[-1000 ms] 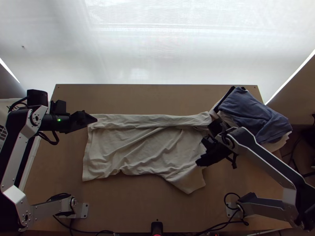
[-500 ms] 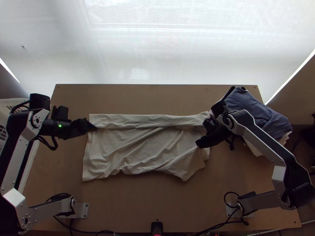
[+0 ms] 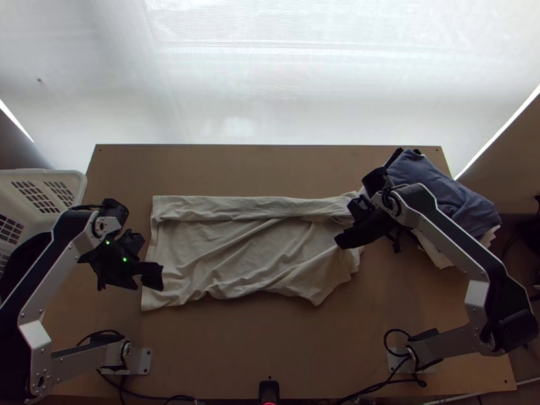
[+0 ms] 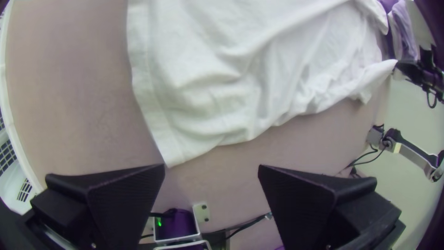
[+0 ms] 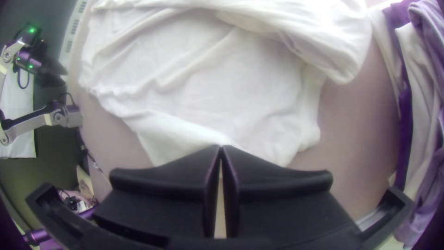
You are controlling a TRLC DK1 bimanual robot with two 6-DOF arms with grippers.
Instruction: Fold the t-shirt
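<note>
Probably midway through the lengthwise fold of the t-shirt (image 3: 236,250), lying across the middle of the table (image 3: 270,351), with a strip turned over along the far side. Pinching near-side cloth at the right end with the right gripper (image 5: 221,147); holding the left gripper (image 4: 211,166) spread by the near left corner. Next, grip that corner, then carry both evenly toward the table's far edge.

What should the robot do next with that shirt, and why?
Probably ease the left claw down and close it on the near left corner of the shirt: that claw is open close by, while the right claw pinches the cloth toward its other end. Holding both should help the near side fold over evenly.
</note>
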